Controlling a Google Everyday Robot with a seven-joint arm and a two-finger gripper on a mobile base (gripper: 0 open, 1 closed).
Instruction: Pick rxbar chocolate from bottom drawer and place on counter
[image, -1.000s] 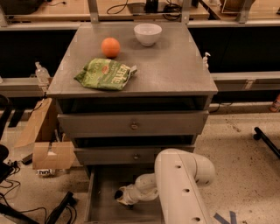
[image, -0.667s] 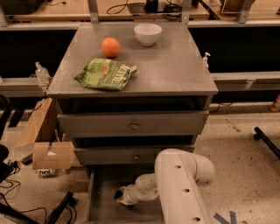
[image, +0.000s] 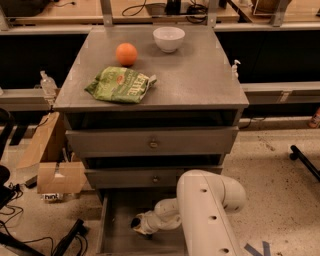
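The bottom drawer (image: 117, 220) is pulled open below the two knobbed drawers, and its grey floor shows. My white arm reaches down into it from the right. My gripper (image: 137, 225) is low inside the drawer, near its middle. A small dark patch sits at the gripper's tip, and I cannot tell whether it is the rxbar chocolate. No bar shows elsewhere in the drawer. The counter (image: 200, 75) is the grey cabinet top above.
On the counter lie a green chip bag (image: 120, 84), an orange (image: 126, 53) and a white bowl (image: 168, 38). Cardboard boxes (image: 55, 175) stand on the floor left of the cabinet. A dark bar (image: 305, 162) lies on the floor at the right.
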